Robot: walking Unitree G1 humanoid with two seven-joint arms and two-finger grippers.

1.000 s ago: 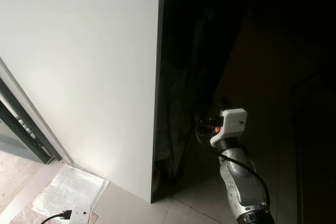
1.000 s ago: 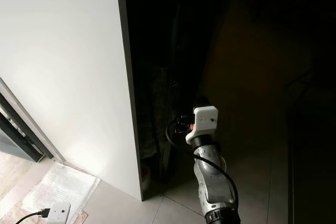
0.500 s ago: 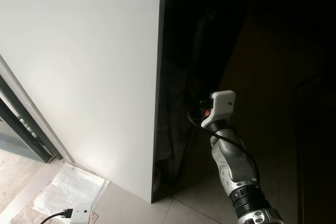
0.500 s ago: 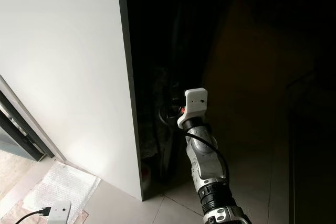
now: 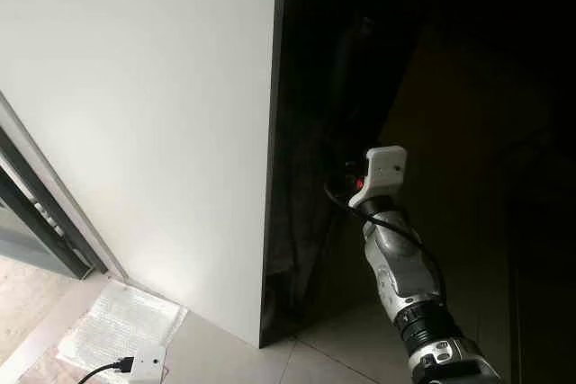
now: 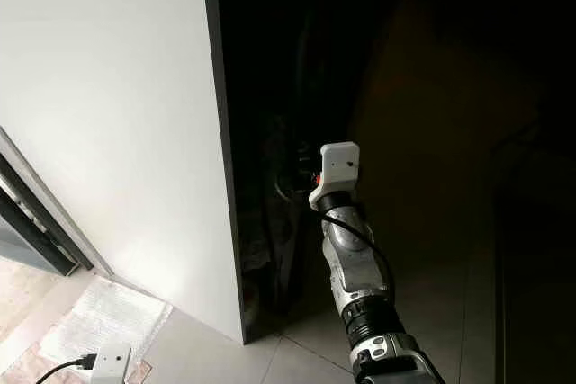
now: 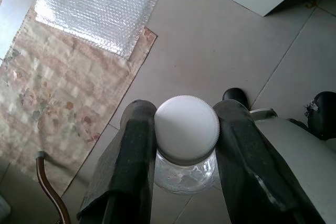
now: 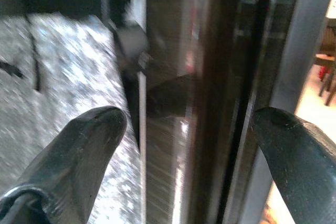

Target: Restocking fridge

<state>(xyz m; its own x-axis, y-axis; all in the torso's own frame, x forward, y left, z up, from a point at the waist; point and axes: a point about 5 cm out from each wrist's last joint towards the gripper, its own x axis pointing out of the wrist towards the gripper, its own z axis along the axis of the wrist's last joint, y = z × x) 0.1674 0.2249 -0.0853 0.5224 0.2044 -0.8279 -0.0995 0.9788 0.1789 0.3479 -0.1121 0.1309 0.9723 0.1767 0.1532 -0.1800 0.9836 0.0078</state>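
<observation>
Your left gripper [image 7: 181, 145] is clamped on a clear bottle [image 7: 185, 169] with a white cap [image 7: 187, 129], low in the left wrist view's centre above the tiled floor [image 7: 210, 51], with bubble wrap [image 7: 100, 3] at upper left. The right wrist view gives you spread fingers [image 8: 79, 145] before the fridge's [image 6: 297, 60] dark edge. In the head views, your right arm [image 5: 396, 267] reaches up mid-frame into the dark opening beside a white panel [image 5: 135, 114]; your left wrist's white camera housing sits lower left.

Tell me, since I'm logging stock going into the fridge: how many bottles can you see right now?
1: a clear bottle with a white cap, clamped between the left gripper's fingers above the tiled floor. More may be hidden in the dark area the right gripper faces.
</observation>
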